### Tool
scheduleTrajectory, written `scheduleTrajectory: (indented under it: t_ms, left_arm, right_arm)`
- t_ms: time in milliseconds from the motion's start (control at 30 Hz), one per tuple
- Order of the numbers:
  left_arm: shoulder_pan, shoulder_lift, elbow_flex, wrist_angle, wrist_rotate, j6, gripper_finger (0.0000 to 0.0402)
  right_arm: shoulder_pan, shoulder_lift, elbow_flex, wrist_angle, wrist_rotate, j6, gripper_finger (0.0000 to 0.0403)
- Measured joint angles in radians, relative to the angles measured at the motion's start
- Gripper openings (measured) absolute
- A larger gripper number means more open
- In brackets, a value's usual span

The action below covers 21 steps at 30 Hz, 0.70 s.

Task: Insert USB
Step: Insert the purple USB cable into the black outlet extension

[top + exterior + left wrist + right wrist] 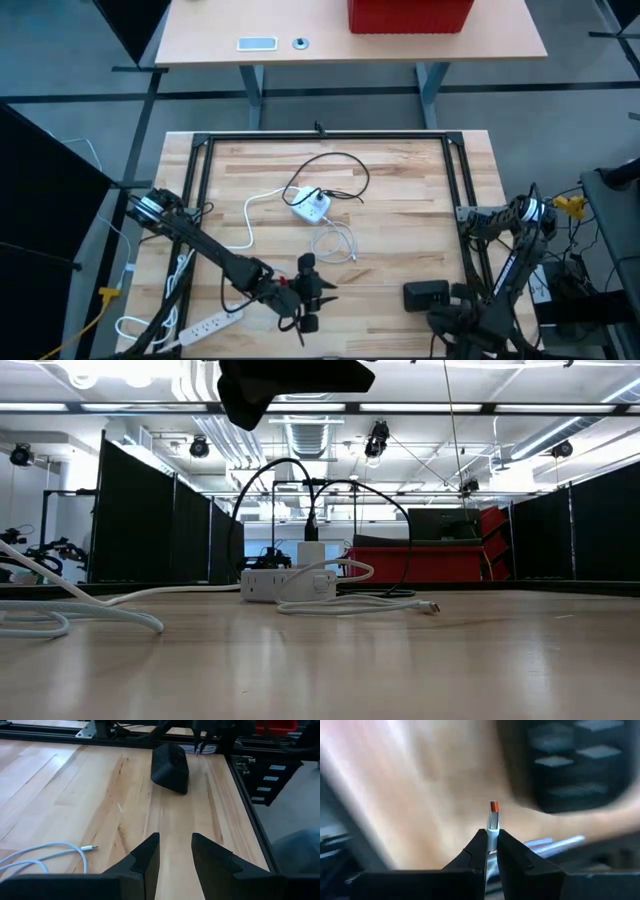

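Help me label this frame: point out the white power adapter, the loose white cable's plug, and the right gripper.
white power adapter [311, 207], high view, its top face.
loose white cable's plug [89, 848], left wrist view, its metal tip.
right gripper [492, 841], right wrist view, between the fingertips clamping a small connector.

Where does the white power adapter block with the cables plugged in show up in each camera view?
High view: white power adapter block, table centre.
Low view: adapter, left of centre, black cable rising from it.
Left wrist view: not in it.
Right wrist view: not in it.
Shared landmark: coiled white cable beside it.
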Motion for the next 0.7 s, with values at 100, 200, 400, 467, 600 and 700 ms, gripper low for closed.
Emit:
scheduleTrajectory:
  t_ms: [100, 200, 400, 467, 600, 700]
  left_arm:
    - [0.003, 0.0, 0.0, -0.001, 0.0, 0.004, 0.0103]
    - [0.004, 0.0, 0.0, 0.0, -0.001, 0.005, 0.0103]
    - [0.003, 0.0, 0.0, 0.0, 0.003, 0.001, 0.0103]
    - [0.003, 0.0, 0.0, 0.0, 0.004, 0.0, 0.0103]
    - [0.003, 0.0, 0.0, 0.0, 0.004, 0.0, 0.0103]
    - [0.003, 0.0, 0.0, 0.001, 0.004, 0.0, 0.0103]
  right_arm:
    - [-0.001, 0.0, -0.014, -0.111, -0.015, 0.038, 0.0014]
    - [-0.013, 0.0, -0.032, -0.196, -0.015, 0.062, 0.0014]
    - [-0.055, 0.0, -0.062, -0.204, 0.05, 0.044, 0.0014]
    - [-0.072, 0.0, -0.063, -0.172, 0.105, 0.034, 0.0014]
    - [-0.119, 0.0, -0.062, -0.087, 0.234, -0.03, 0.0014]
    - [-0.16, 0.0, -0.059, -0.029, 0.311, -0.096, 0.0014]
